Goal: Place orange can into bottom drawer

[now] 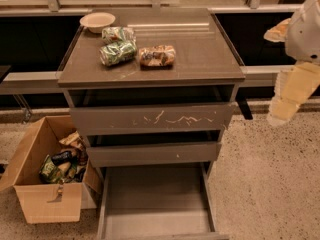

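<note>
The orange can [157,55] lies on its side on the cabinet top [200,54], just right of two green-and-white cans [118,51]. The bottom drawer [156,201] is pulled out at floor level, and its flat floor is bare. My gripper [285,104] hangs at the right edge of the view, beside the cabinet's right side but higher than the cabinet top. It is well apart from the can and holds nothing that I can see.
A pale bowl [97,21] sits at the back left of the cabinet top. The scratched drawer front [150,120] and the one below it [152,154] are slightly out. A cardboard box [40,194] of packets stands on the floor at the left.
</note>
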Available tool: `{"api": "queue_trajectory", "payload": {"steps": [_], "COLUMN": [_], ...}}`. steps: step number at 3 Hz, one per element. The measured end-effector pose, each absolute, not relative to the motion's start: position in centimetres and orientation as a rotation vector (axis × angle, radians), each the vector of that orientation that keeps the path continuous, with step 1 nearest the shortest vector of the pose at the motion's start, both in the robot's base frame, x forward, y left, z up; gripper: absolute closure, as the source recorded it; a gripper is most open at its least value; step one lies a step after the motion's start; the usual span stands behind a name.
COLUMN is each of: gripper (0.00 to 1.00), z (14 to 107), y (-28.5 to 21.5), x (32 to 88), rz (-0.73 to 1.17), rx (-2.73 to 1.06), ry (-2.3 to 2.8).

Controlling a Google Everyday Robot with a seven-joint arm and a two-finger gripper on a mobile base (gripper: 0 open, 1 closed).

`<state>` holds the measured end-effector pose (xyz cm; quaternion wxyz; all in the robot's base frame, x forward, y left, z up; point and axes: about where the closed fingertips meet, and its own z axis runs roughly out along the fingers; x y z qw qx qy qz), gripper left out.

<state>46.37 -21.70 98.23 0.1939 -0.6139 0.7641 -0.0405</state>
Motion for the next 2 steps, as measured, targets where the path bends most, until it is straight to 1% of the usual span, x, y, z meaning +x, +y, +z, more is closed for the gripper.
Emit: {"api": "queue_trajectory", "payload": {"steps": [1,2], "gripper": [0.00,0.00], "z": [97.5,96.4], "y": [-20.3,-18.6], "x": [52.6,56.4], "rz": [-0.038,0.057], "rx": [-1.742,-1.720], "ry": [1.979,1.907]}}
